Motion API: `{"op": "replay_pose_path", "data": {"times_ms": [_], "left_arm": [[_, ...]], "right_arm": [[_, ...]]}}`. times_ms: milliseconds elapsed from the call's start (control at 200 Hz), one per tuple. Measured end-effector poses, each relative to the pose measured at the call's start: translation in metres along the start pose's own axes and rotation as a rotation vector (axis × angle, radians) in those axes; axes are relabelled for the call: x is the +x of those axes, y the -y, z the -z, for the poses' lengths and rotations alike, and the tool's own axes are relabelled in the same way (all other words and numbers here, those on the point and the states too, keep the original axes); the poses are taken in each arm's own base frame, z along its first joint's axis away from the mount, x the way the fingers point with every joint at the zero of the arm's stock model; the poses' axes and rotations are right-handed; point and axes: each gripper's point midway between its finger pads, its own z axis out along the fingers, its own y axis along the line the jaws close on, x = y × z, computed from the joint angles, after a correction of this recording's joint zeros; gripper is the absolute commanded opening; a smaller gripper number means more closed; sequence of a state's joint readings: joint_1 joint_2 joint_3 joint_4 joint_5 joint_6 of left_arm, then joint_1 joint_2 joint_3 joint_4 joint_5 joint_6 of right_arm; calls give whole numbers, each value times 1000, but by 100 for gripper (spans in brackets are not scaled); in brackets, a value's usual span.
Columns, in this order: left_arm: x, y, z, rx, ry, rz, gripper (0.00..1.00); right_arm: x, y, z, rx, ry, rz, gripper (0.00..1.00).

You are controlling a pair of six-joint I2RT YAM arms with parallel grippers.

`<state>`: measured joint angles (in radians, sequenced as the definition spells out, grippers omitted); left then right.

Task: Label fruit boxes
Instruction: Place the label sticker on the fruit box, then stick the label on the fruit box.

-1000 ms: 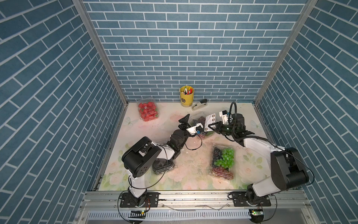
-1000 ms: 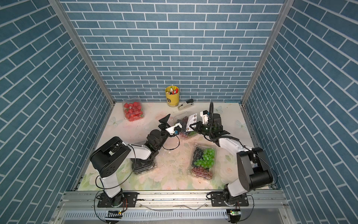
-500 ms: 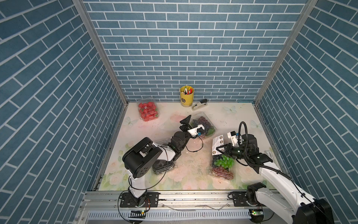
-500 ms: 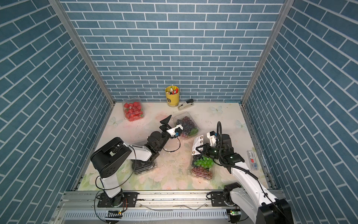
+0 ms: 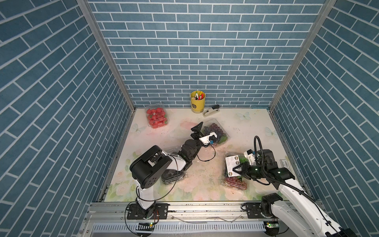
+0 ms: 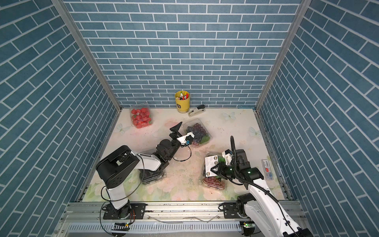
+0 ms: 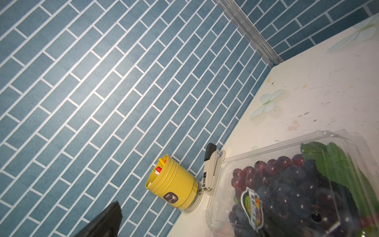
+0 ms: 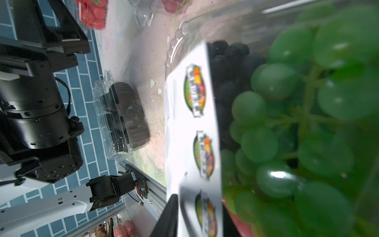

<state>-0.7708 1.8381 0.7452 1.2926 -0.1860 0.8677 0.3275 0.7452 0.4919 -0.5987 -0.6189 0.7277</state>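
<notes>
Four clear fruit boxes sit on the table: strawberries [image 5: 156, 115] at the back left, purple grapes [image 5: 216, 129] in the middle, black fruit [image 5: 172, 177] under my left arm, and mixed grapes [image 5: 235, 181] at the front right. The purple grape lid bears a round label [image 7: 251, 207]. My left gripper [image 5: 207, 132] stands wide open beside the purple grape box, touching nothing. My right gripper [image 5: 235, 169] hovers over the mixed grapes [image 8: 307, 123]. The white sticker sheet [image 8: 190, 143] leans between its fingers [image 8: 167, 217], which stand slightly apart.
A yellow pen cup [image 5: 198, 101] and a stapler [image 5: 211, 107] stand against the back wall. A small printed card [image 5: 285, 164] lies by the right edge. Brick-pattern walls close in three sides, and a metal rail [image 5: 194, 207] runs along the front.
My right arm carried the sticker sheet from beside the purple grape box to over the mixed grape box at the front right, and its jaws have loosened. The left gripper stayed open in place.
</notes>
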Motion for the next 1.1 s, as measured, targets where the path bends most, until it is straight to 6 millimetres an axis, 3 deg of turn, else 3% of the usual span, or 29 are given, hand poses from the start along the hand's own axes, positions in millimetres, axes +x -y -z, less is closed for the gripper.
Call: {"op": "replay_pose_path", "data": {"times_ms": [100, 335, 435, 655, 935, 1100], "left_arm": [[0, 0, 0, 2, 2, 0, 100], [-1, 1, 0, 6, 5, 0, 100], [-1, 1, 0, 7, 6, 0, 100], [-3, 7, -2, 37, 16, -3, 100], [-3, 32, -2, 153, 15, -26, 100], [-14, 41, -4, 176, 29, -79, 100]], "right_arm": [[0, 3, 10, 54, 15, 5, 49], [0, 15, 22, 163, 39, -10, 50], [-9, 10, 33, 195, 78, 17, 49], [-52, -30, 47, 155, 179, 128, 38], [-123, -64, 15, 86, 238, 198, 25], [-164, -86, -4, 10, 274, 202, 15]]}}
